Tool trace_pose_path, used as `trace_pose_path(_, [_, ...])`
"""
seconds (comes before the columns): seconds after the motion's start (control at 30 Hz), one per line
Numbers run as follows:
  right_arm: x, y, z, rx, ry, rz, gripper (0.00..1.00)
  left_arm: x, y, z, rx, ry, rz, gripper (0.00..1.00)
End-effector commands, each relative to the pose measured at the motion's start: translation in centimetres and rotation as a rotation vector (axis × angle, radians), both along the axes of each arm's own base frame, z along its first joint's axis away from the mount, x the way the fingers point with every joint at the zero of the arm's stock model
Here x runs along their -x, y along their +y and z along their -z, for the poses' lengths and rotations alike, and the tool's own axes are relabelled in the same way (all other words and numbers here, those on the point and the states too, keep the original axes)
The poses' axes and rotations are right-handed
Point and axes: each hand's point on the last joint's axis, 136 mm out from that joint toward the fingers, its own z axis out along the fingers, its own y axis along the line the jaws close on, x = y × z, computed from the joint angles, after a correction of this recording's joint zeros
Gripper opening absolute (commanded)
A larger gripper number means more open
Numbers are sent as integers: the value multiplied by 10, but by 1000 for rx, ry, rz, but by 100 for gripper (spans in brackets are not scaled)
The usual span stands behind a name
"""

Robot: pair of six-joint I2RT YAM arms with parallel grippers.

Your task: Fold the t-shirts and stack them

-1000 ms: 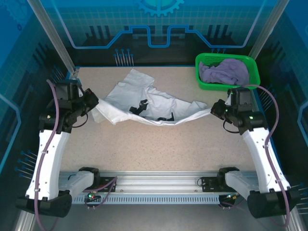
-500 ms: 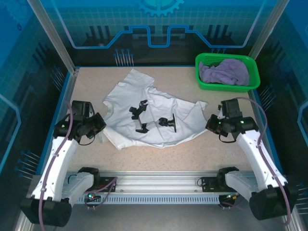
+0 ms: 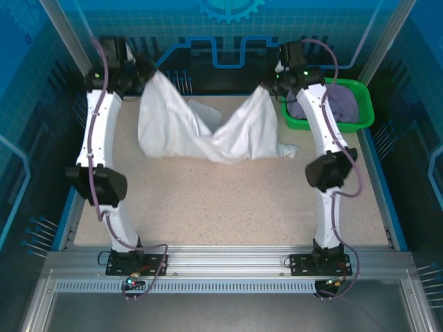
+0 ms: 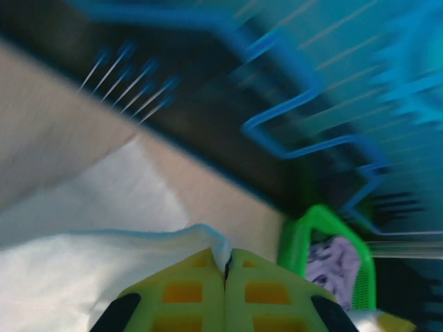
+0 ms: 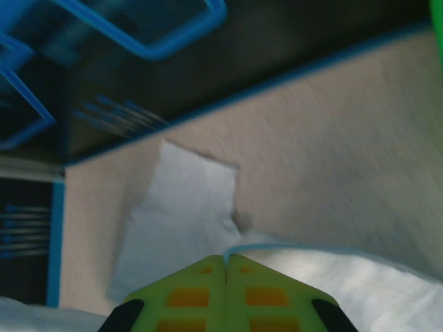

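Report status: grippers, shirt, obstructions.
Both shut on white t-shirt: left gripper, right gripper. Shirt lifted, middle sagging onto table. Lavender t-shirt in green basket, close beside right gripper.

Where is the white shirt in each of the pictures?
Top external: the white cloth t-shirt hangs lifted across the back middle, its lower edge on the table.
Left wrist: bottom left, reaching the bottom middle.
Right wrist: along the bottom, mostly right.
Shared landmark: the tan speckled table under it.
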Motion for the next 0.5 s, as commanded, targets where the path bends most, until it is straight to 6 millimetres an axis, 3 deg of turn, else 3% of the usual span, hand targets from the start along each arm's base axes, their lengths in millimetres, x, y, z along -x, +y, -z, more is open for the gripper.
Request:
trace_pose_path(0.0, [37, -22, -110, -118, -199, 5, 0, 55, 2, -117, -116, -286, 49, 0])
trace_pose_path(0.1, [65, -32, -146, -114, -293, -13, 0, 105, 4, -169, -188, -440, 41, 0])
trace_pose_path(0.2, [114, -39, -171, -76, -376, -35, 0, 156, -8, -183, -190, -536, 80, 0])
trace_pose_path(0.23, [133, -41, -177, -60, -393, -43, 0, 173, -11, -179, -184, -560, 88, 0])
trace_pose_path(0.3, [163, -42, -173, -39, -393, -53, 0, 199, -11, -159, -176, -544, 75, 0])
trace_pose_path(0.33, [178, -41, -163, -40, -381, -63, 0, 207, -11, -138, -168, -493, 73, 1])
trace_pose_path(0.4, [201, -36, -140, -34, -358, -94, 0, 219, -15, -87, -138, -372, 96, 3])
trace_pose_path(0.47, [220, -33, -100, -7, -292, -122, 0, 231, -18, -17, -78, -203, 107, 2])
